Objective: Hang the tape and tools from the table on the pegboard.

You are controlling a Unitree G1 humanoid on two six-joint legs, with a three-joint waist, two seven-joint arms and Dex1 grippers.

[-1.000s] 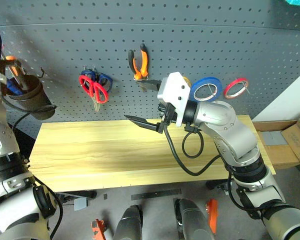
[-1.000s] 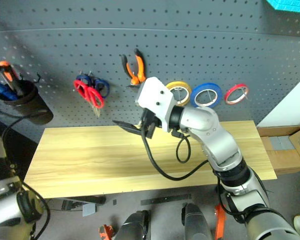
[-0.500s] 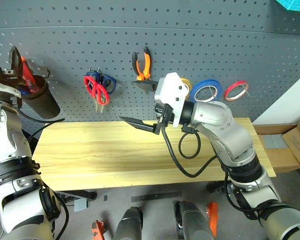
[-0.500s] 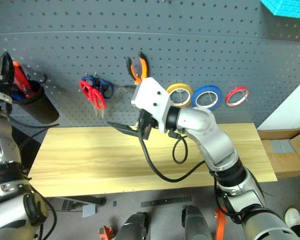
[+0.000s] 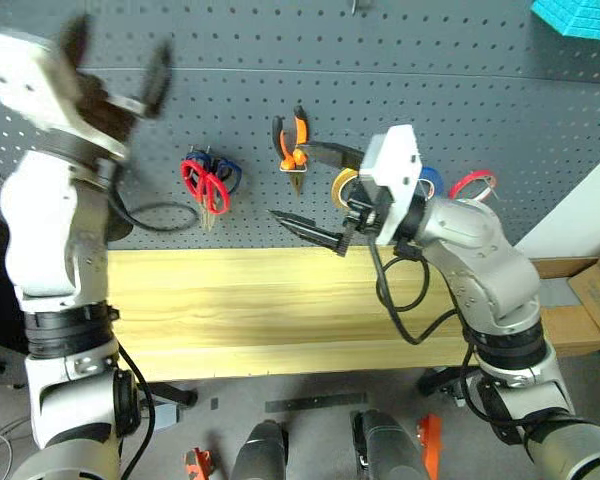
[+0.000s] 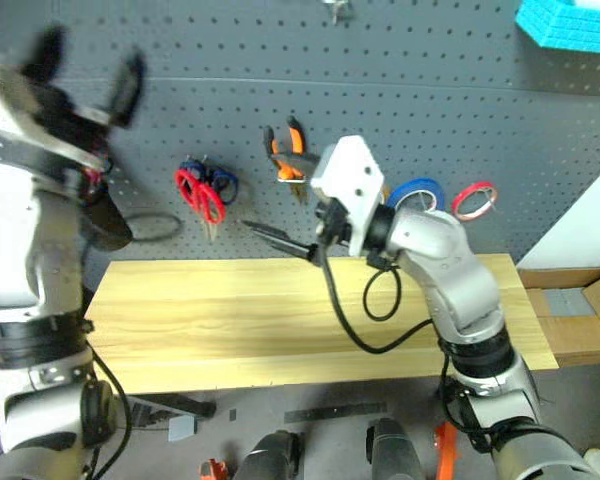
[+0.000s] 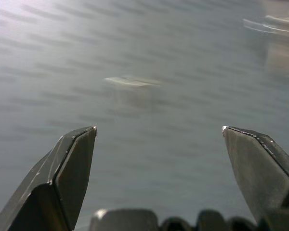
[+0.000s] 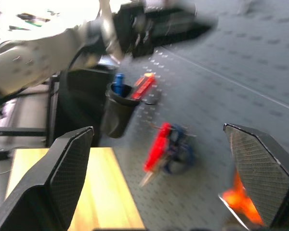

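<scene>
The red-handled scissors (image 5: 206, 186) are hanging on the pegboard (image 5: 430, 90), the orange-and-black pliers (image 5: 294, 145) just beside them, and the blue tape (image 6: 416, 192) is hanging further right, partly hidden behind the right arm. The red-handled screwdriver (image 8: 144, 84) is standing in the black cup (image 8: 119, 109) fixed to the board, next to a blue-handled one. The table (image 5: 230, 310) is lying bare now.

The left gripper (image 5: 115, 62), closed down at that cup a second ago, is now swinging up and inward across the board with its fingers spread wide and nothing between them, blurred with speed. That is reading as a release: the screwdriver is looking like the last piece delivered.

The right gripper (image 5: 315, 190) is hovering in front of the pliers, drifting a little rightward, fingers fully apart and empty.

With nothing waiting on the wood, the job is looking essentially finished.
</scene>
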